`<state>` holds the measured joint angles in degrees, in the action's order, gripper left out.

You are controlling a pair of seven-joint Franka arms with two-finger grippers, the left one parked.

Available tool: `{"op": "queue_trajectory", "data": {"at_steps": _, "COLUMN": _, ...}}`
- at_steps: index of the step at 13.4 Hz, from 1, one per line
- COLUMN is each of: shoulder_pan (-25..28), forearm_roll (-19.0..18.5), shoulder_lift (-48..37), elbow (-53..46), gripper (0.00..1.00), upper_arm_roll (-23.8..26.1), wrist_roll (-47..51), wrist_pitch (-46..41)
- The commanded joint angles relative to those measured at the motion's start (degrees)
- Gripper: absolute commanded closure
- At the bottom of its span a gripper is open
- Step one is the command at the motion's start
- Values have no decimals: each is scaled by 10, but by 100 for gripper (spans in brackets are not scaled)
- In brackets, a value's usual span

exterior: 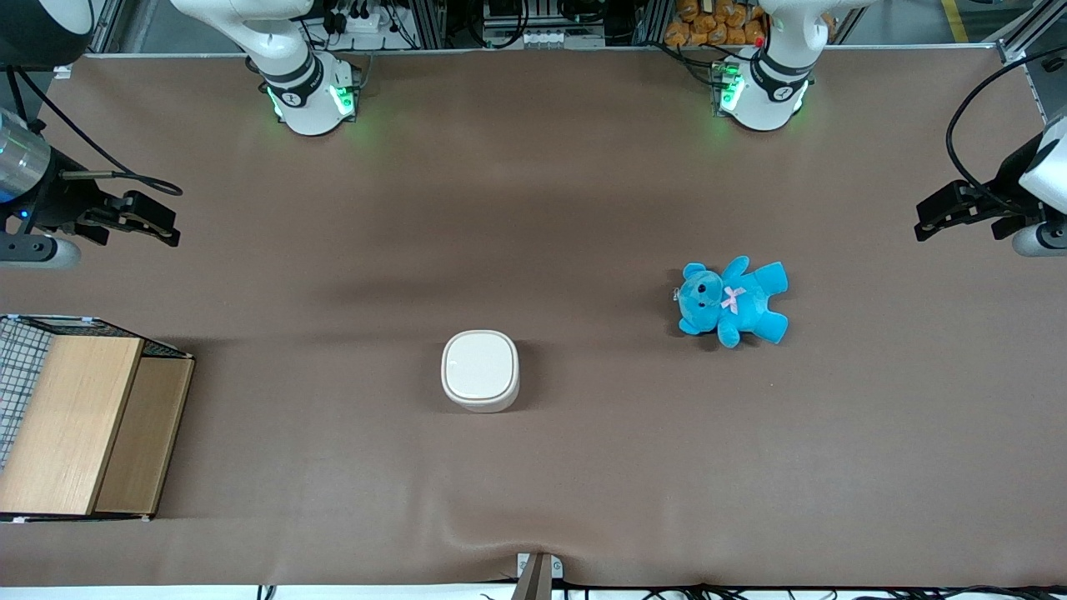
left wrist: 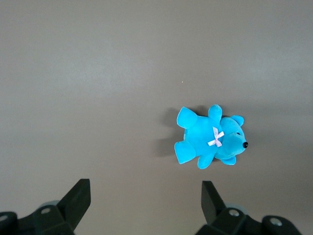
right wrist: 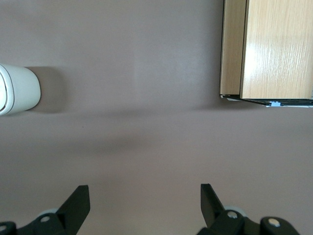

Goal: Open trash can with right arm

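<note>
The trash can [exterior: 480,369] is a small cream-white bin with its flat lid down, standing on the brown mat near the table's middle. Only its edge [right wrist: 17,90] shows in the right wrist view. My right arm's gripper [exterior: 169,231] hangs above the mat toward the working arm's end of the table, well apart from the can and farther from the front camera than it. Its two black fingers stand wide open over bare mat, gripper [right wrist: 145,193] with nothing between them.
A wooden box with wire mesh [exterior: 83,425] [right wrist: 274,49] sits at the working arm's end, nearer the front camera than the gripper. A blue teddy [exterior: 733,302] [left wrist: 210,139] lies toward the parked arm's end. Both arm bases stand along the table's back edge.
</note>
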<state>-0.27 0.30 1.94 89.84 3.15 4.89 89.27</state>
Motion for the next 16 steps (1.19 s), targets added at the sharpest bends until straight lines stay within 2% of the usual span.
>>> {"op": "queue_trajectory", "data": {"at_steps": 1, "shoulder_pan": -2, "forearm_roll": -2, "shoulder_lift": 3, "elbow": -7, "gripper": 0, "upper_arm_roll": 1, "wrist_roll": -4, "wrist_pitch": -8}}
{"op": "queue_trajectory", "data": {"at_steps": 14, "shoulder_pan": 5, "forearm_roll": -1, "shoulder_lift": 13, "elbow": -4, "gripper": 0, "upper_arm_roll": 3, "wrist_roll": -4, "wrist_pitch": -3}}
{"op": "queue_trajectory", "data": {"at_steps": 16, "shoulder_pan": 5, "forearm_roll": 20, "shoulder_lift": 28, "elbow": -6, "gripper": 0, "upper_arm_roll": 4, "wrist_roll": -3, "wrist_pitch": 1}}
